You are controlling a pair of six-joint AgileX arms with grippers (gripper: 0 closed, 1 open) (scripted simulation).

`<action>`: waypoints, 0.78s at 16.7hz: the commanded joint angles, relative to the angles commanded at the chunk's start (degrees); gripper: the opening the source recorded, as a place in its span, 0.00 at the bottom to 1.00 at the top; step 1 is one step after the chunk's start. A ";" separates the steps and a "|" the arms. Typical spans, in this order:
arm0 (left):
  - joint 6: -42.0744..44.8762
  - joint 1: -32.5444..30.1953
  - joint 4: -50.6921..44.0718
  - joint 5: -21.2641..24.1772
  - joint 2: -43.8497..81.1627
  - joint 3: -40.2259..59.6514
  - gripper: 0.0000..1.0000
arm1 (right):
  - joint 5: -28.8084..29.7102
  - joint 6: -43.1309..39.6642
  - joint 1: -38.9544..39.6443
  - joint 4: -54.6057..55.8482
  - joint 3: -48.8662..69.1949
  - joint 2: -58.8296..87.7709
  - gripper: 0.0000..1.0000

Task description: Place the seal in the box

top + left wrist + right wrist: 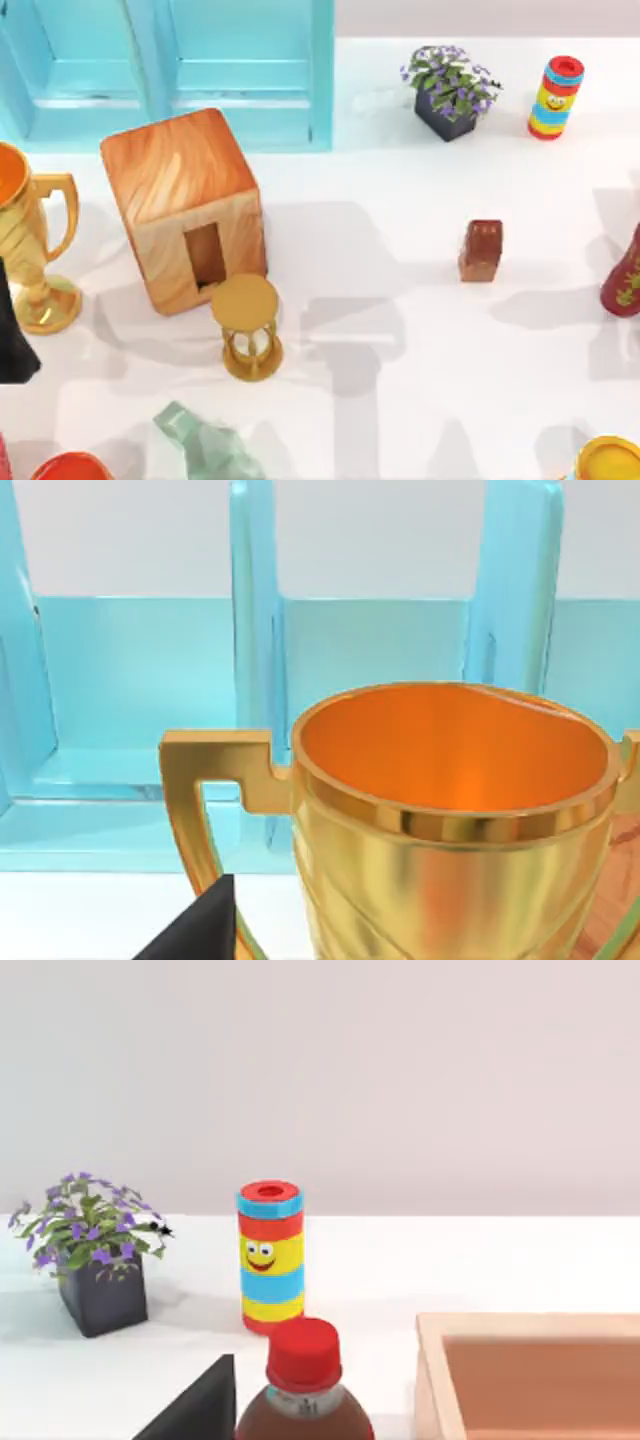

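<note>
Seal (481, 250) upright, mid-table

The left arm (12, 335) sits low at the table's left edge, showing as a dark wedge. A dark finger tip (200, 930) juts into the left wrist view, another (195, 1410) into the right's.

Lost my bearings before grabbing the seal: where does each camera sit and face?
Top: above the table, looking down on seal and wooden cube; left arm at left edge.
Left wrist: on that arm, facing gold trophy, turquoise shelf behind.
Right wrist: on right arm, facing striped cylinder and plant.
Shared: top also shows trophy, cylinder, plant.
</note>
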 joint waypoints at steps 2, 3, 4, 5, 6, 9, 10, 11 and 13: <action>0.00 0.00 0.00 0.00 0.00 0.00 1.00 | 0.00 0.00 0.00 0.00 0.00 0.00 1.00; 0.00 0.00 0.00 0.00 0.00 0.00 1.00 | -0.21 -0.03 0.42 -0.43 0.51 0.55 1.00; 0.00 0.00 0.00 0.00 0.00 0.00 1.00 | -0.51 -0.01 1.15 -1.33 1.56 1.67 1.00; 0.00 0.00 0.00 0.00 0.00 0.00 1.00 | -0.82 0.13 2.06 -2.73 3.17 3.37 1.00; 0.00 0.00 0.00 0.00 0.00 0.00 1.00 | -1.05 0.42 3.04 -4.57 5.33 5.64 1.00; 0.00 0.00 0.00 0.00 0.00 0.00 1.00 | -0.98 2.30 5.73 -12.15 15.35 16.12 1.00; 0.00 0.00 0.00 0.00 0.00 0.00 1.00 | -0.78 3.11 6.51 -15.17 19.78 20.76 1.00; 0.00 0.00 0.00 0.00 0.00 0.00 1.00 | -0.56 3.96 7.27 -18.29 24.62 25.92 1.00; 0.00 0.00 0.00 0.00 0.00 0.00 1.00 | -0.05 5.70 8.71 -24.31 34.66 37.42 1.00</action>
